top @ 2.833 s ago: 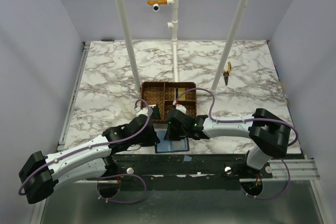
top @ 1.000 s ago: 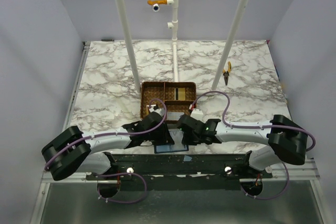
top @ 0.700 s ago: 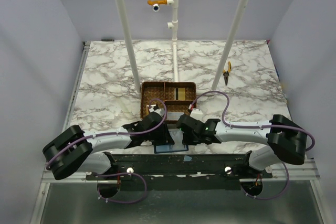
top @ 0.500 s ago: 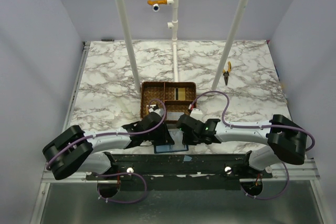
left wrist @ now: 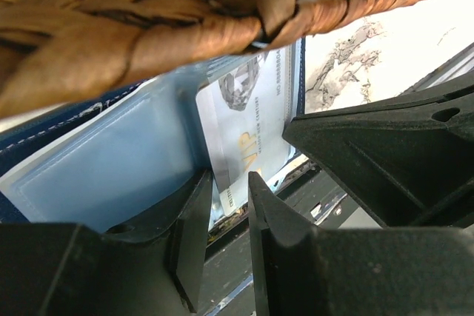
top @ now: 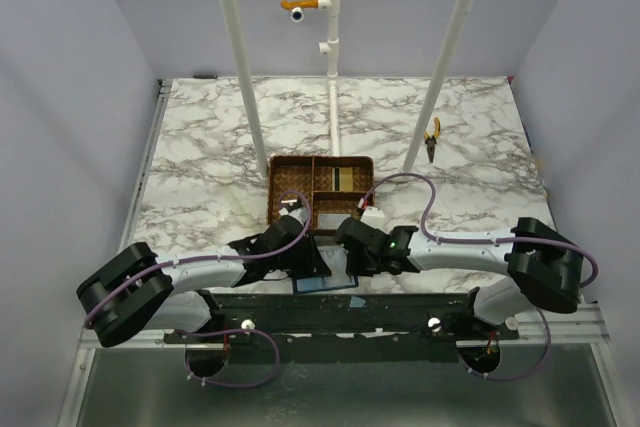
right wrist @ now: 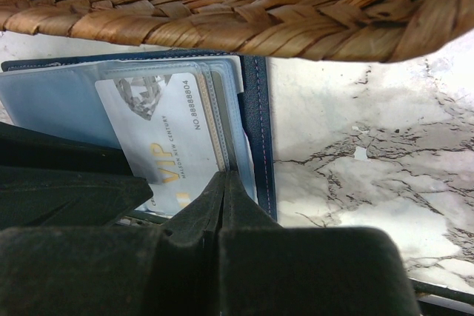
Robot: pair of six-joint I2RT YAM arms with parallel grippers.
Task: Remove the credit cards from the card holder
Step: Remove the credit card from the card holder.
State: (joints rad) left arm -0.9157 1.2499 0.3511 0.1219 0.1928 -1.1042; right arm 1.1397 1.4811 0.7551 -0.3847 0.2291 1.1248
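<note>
Top view, holder: the card holder (top: 326,283) lies open at the table's (top: 200,147) near edge, at 6 o'clock of the wicker tray (top: 320,158)
Top view, arms: the left arm (top: 200,272) and right arm (top: 450,245) meet over it, barely shifted in the last second
Top view, tray: one gold card (top: 347,178) lies in its 1 o'clock compartment
Left wrist, grip: the left gripper (left wrist: 228,179) stands slightly parted over the holder's near edge, and we see nothing clamped
Right wrist, grip: the right gripper (right wrist: 222,177) has just closed; its fingers are pressed together at 5 o'clock of the credit cards (right wrist: 167,142)
Right wrist, cards: tucked in the pocket, VIP card on top
Meaning: we judge a pinch on a card's edge was attempted; we cannot tell whether it caught
</note>
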